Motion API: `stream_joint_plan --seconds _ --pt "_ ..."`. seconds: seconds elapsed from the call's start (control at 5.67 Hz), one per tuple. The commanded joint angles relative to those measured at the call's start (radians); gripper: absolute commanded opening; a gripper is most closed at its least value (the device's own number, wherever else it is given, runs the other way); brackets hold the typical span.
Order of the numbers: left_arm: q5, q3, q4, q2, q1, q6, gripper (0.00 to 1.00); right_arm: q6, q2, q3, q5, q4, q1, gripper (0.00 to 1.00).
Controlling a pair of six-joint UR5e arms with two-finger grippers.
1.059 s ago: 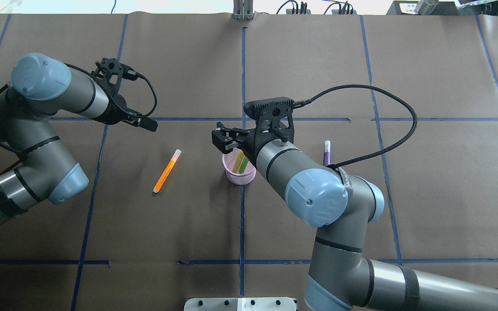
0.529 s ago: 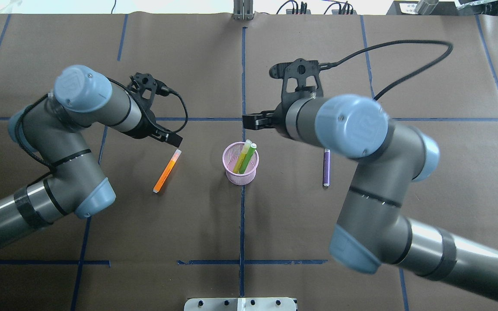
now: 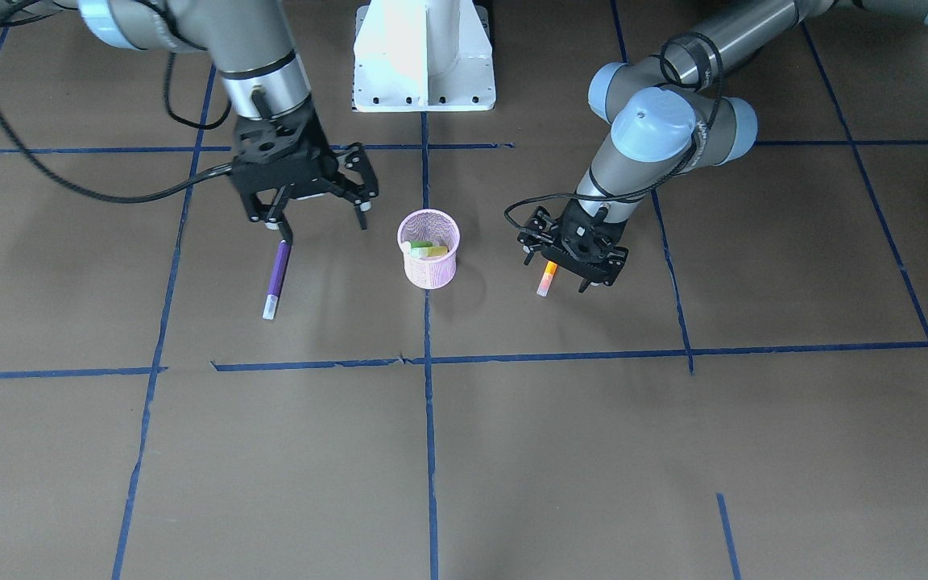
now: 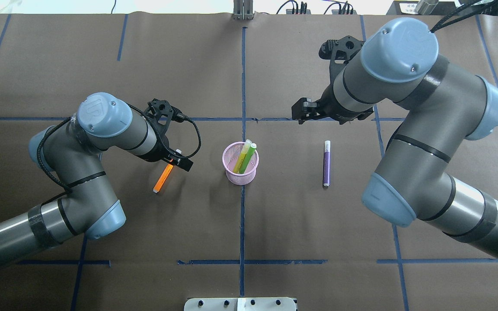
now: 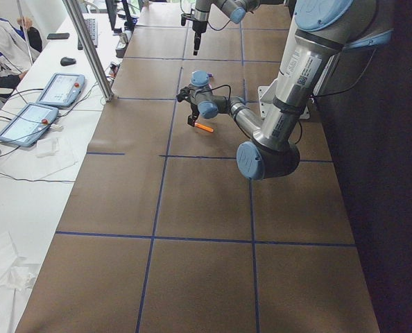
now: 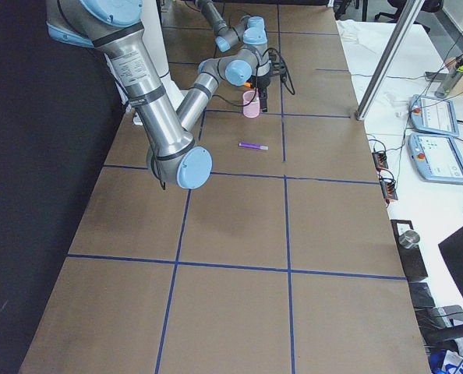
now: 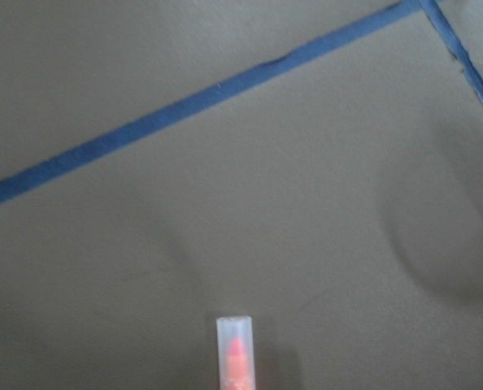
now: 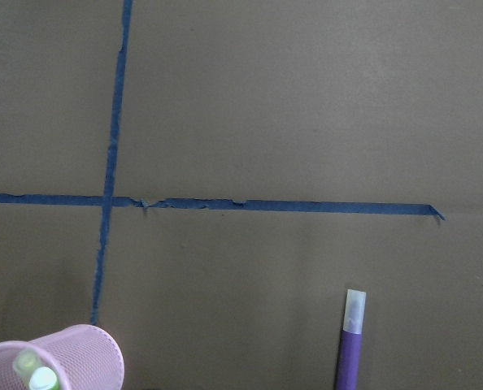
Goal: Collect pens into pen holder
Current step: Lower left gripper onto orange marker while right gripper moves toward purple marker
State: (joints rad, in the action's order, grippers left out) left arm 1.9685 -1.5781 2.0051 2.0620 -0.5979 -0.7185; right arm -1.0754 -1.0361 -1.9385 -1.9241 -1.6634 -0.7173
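The pink pen holder stands at the table's middle and holds a yellow and a green pen. It also shows in the front view. An orange pen lies on the table to its left. My left gripper is low over that pen's far end, jaws open on either side of it; the pen's cap shows in the left wrist view. A purple pen lies to the holder's right. My right gripper is open and empty, raised above the purple pen's far end.
Brown paper with blue tape lines covers the table. The white robot base stands at the table's near edge. Operator tablets lie on a side bench beyond the far edge.
My right gripper has drawn back from over the pen holder toward the far right, to above the purple pen. My left gripper has come down onto the orange pen's far end.
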Motion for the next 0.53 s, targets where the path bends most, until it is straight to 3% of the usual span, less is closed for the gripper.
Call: stream_joint_plan --seconds 0.0,0.35 --pt "-0.072 0.013 0.000 0.003 0.027 -0.004 0.95 0.000 -0.021 -0.002 -0.013 -0.007 -0.016 1.00" --pt "-0.099 0.013 -0.092 0.027 0.030 0.002 0.93 0.002 -0.038 -0.008 -0.015 -0.004 -0.019 1.00"
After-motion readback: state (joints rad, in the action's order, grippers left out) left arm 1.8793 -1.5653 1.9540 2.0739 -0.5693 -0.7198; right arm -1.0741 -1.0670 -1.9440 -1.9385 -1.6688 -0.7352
